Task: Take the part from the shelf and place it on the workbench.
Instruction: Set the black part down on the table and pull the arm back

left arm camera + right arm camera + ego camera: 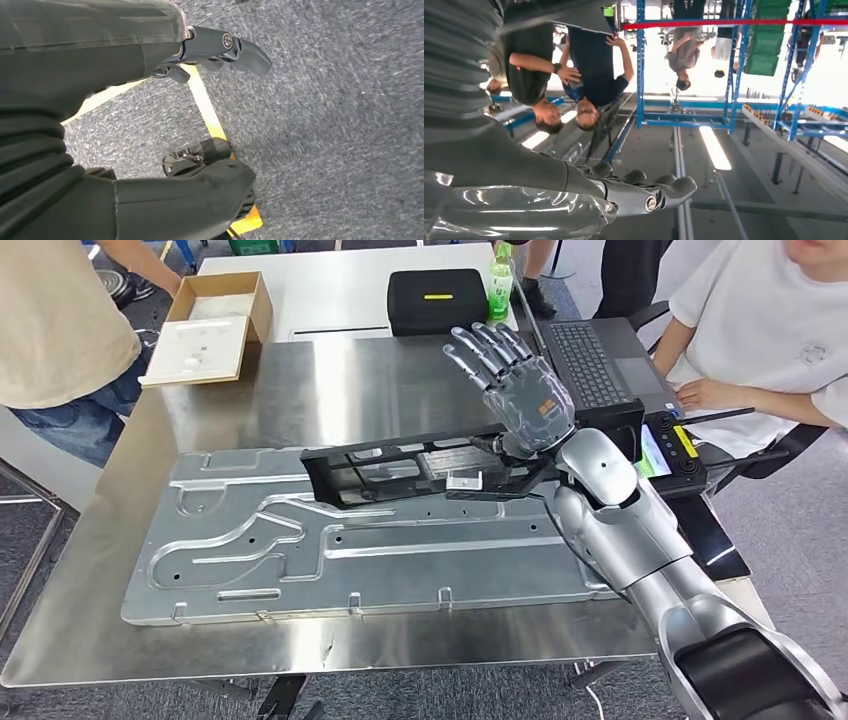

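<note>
The part, a long black frame-like bracket, is held up above the workbench and a large grey stamped metal panel. Its long axis runs from 9 o'clock to 3 o'clock, with the 3 o'clock end slightly higher in the head view.

The right hand is raised above the 3 o'clock end of the part, palm facing away from the head camera, fingers spread and extended toward 11 o'clock. It holds the part at the thumb. Whether the wrist touches the part cannot be told; the fingers are clear of it. In the right wrist view the same hand shows straight fingers with nothing between them.

The left hand hangs over grey carpet crossed by yellow floor tape; fingers and thumb are apart and hold nothing.

At 12 o'clock from the part: a black case and a green bottle. At 10 o'clock: an open cardboard box. At 2 o'clock: a laptop, with a seated person beside it.
</note>
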`<state>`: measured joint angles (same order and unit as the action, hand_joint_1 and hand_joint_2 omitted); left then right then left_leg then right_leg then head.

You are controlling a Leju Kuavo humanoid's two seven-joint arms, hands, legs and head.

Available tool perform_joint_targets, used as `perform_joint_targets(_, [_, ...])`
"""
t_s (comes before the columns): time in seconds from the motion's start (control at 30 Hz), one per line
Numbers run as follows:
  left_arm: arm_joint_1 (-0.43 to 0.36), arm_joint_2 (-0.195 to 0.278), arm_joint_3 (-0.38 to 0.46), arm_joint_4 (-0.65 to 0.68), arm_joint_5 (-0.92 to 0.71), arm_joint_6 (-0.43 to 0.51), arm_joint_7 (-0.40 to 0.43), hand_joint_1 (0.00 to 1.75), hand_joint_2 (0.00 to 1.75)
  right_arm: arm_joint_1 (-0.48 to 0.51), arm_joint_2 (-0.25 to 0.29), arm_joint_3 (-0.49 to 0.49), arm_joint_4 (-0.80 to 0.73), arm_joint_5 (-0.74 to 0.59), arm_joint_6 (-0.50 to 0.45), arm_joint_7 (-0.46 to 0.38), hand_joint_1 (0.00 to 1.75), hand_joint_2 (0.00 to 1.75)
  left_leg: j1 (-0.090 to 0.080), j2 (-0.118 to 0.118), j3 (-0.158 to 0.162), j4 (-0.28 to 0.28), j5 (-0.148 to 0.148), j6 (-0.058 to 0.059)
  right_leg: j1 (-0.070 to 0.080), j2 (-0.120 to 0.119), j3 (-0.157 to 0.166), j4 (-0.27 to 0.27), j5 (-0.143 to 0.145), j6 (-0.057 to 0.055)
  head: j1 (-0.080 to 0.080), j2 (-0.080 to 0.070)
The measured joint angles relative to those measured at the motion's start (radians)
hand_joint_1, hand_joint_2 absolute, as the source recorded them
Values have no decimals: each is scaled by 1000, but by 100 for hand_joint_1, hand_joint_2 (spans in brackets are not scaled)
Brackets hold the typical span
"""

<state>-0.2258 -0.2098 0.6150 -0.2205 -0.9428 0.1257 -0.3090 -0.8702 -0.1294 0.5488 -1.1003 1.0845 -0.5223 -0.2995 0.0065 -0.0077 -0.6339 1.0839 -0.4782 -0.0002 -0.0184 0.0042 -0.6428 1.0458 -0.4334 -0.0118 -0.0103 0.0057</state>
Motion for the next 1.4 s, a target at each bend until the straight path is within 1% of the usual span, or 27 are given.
perform_joint_targets(0.1, [0, 0, 1, 0, 0, 0, 0, 0, 0, -1, 8, -6, 8, -10, 9, 0, 0, 0, 3, 2, -88, 186, -82, -9, 4, -1, 5, -1, -3, -9, 0, 0])
perform_joint_targets(0.13, [1, 0, 2, 0, 0, 0, 0, 0, 0, -1, 8, -7, 11, -11, 10, 0, 0, 0, 3, 2, -110, 226, -90, -9, 6, -1, 6, 0, -4, -11, 0, 0])
perform_joint_targets(0.17, [2, 0, 2, 0, 0, 0, 0, 0, 0, -1, 9, -8, 14, -11, 11, 0, 0, 0, 3, 2, -115, 228, -77, -6, 8, -1, 7, 0, -6, -12, 0, 0])
perform_joint_targets(0.2, [2, 0, 2, 0, 0, 0, 0, 0, 0, -1, 9, -9, 16, -11, 11, 0, 0, 0, 2, 2, -99, 190, -47, -1, 10, -1, 9, 1, -7, -13, 0, 0])
perform_joint_targets(0.27, [1, 0, 2, 0, 0, 0, 0, 0, 0, -2, 11, -11, 18, -12, 11, 0, 0, 0, -3, 2, -35, 54, 22, 15, 14, 0, 15, 1, -11, -12, 0, 0])
perform_joint_targets(0.33, [-1, 1, 3, 0, 0, 1, -1, 0, 0, -5, 13, -12, 20, -14, 14, 0, 0, 0, -10, 1, 7, -36, 47, 27, 16, 1, 15, 1, -11, -7, 0, 0])
perform_joint_targets(0.43, [-1, 1, 3, 0, 0, 1, -2, 0, 0, -6, 16, -13, 24, -21, 26, -1, 0, 0, -10, 1, 18, -62, 50, 34, 14, 0, 15, -5, -10, 10, 0, 0])
perform_joint_targets(0.5, [-2, 0, 4, 0, 0, 1, -2, 0, 0, -9, 17, -16, 26, -26, 31, -1, 0, 0, -4, 3, 27, -79, 59, 42, 14, -1, 4, 23, -33, 20, 0, 0])
perform_joint_targets(0.53, [-3, 0, 4, 0, 0, 1, -3, 0, 0, -11, 17, -19, 27, -28, 34, -1, 0, 0, -1, 4, 31, -85, 62, 45, 13, -1, -16, 67, -58, 24, 0, 0])
perform_joint_targets(0.6, [-4, 0, 4, 0, 0, 1, -3, 0, 0, -11, 17, -21, 31, -34, 39, -1, 0, 0, -2, 4, 31, -86, 62, 49, 8, -1, -79, 193, -115, 31, 0, 0])
perform_joint_targets(0.63, [-4, 0, 4, 0, 0, 1, -3, 0, 0, -9, 17, -22, 34, -36, 41, -2, 0, 0, -1, 4, 31, -86, 62, 49, 5, -1, -105, 242, -128, 35, 0, 0])
perform_joint_targets(0.67, [-3, 0, 5, 0, 0, 0, -3, 0, 0, -8, 17, -22, 37, -38, 42, -2, 0, 0, -1, 3, 31, -85, 61, 49, 1, -2, -116, 258, -122, 38, 1, 0])
perform_joint_targets(0.7, [-2, -1, 5, 0, 0, 0, -3, 0, 0, -7, 17, -22, 38, -38, 42, -2, 0, 0, 1, 2, 32, -82, 59, 47, -2, -2, -106, 234, -97, 41, 1, 0])
perform_joint_targets(0.77, [0, -2, 5, 0, -1, 0, -3, 0, 0, -8, 17, -24, 40, -39, 42, -2, 0, 0, 3, 0, 30, -71, 51, 38, -7, -4, -45, 107, -30, 44, 1, 0])
perform_joint_targets(0.8, [-1, -2, 6, 0, -1, 0, -3, 0, 0, -9, 18, -25, 40, -39, 42, -2, 0, 0, 2, 0, 28, -64, 46, 33, -7, -4, -18, 49, -9, 42, 0, 0])
perform_joint_targets(0.83, [-2, -3, 6, 0, -1, 0, -3, 0, 0, -10, 19, -26, 41, -39, 42, -2, 0, 0, 0, 0, 25, -58, 42, 28, -6, -4, -2, 15, -1, 39, 0, 0])
perform_joint_targets(0.87, [-2, -3, 6, 0, -1, 0, -3, 0, 0, -10, 19, -26, 41, -39, 42, -2, 0, 0, -2, 0, 23, -55, 39, 23, -4, -3, 3, 5, -4, 35, 0, 0])
perform_joint_targets(0.93, [-1, -3, 7, 0, -1, 0, -3, 0, 0, -10, 20, -28, 43, -39, 42, -2, 0, 0, -2, 0, 22, -55, 37, 15, -3, -2, 2, 2, -4, 24, 0, 0])
perform_joint_targets(1.0, [-1, -2, 8, 0, -1, 0, -3, 0, 0, -11, 21, -29, 43, -39, 42, -2, 0, 0, 0, 1, 12, -27, 15, 4, -6, -2, 6, -3, -2, 12, 0, 0])
perform_joint_targets(1.03, [-2, -2, 8, 0, -1, 1, -3, 0, 0, -12, 23, -29, 43, -39, 42, -2, 0, 0, 2, 1, -6, 15, -10, -1, -8, -3, 9, -6, -1, 7, -1, 0])
perform_joint_targets(1.1, [-1, -2, 8, 0, -1, 1, -3, 0, 0, -12, 24, -29, 44, -39, 42, -2, 0, 0, 5, 2, -67, 147, -72, -9, -7, -4, 11, -6, -3, 1, -1, 0])
perform_joint_targets(1.13, [0, -2, 8, 0, -1, 1, -3, 0, 0, -11, 25, -29, 45, -40, 43, -2, 0, 0, 6, 2, -96, 205, -90, -11, -6, -4, 12, -6, -3, 0, -1, 0])
perform_joint_targets(1.17, [1, -2, 9, 0, -1, 1, -3, 0, 0, -10, 25, -29, 45, -43, 44, -3, 0, 0, 6, 2, -112, 232, -89, -11, -6, -4, 12, -5, -4, 0, -1, 0])
perform_joint_targets(1.2, [2, -2, 9, 0, -1, 1, -3, 0, 0, -10, 25, -29, 46, -49, 47, -5, 0, 0, 6, 2, -109, 220, -69, -10, -6, -3, 13, -4, -5, 0, -1, 0])
perform_joint_targets(1.27, [2, -2, 9, 0, -2, 1, -3, 0, 0, -10, 27, -31, 44, -73, 59, -11, 0, 0, 6, 2, -56, 96, 3, -6, -6, -2, 17, -2, -9, 3, -1, 0])
perform_joint_targets(1.33, [-1, -1, 9, 0, -6, 0, -3, 0, 0, -13, 30, -35, 42, -106, 74, -19, 0, 0, 3, 1, -1, -19, 44, 1, -4, 0, 19, -1, -12, 11, -1, 0])
perform_joint_targets(1.4, [-2, -2, 9, 0, -9, -1, -3, 0, 87, -13, 32, -42, 38, -146, 95, -27, 0, 0, -2, -1, 14, -48, 44, 9, -1, 0, 19, -3, -11, 22, -1, 0])
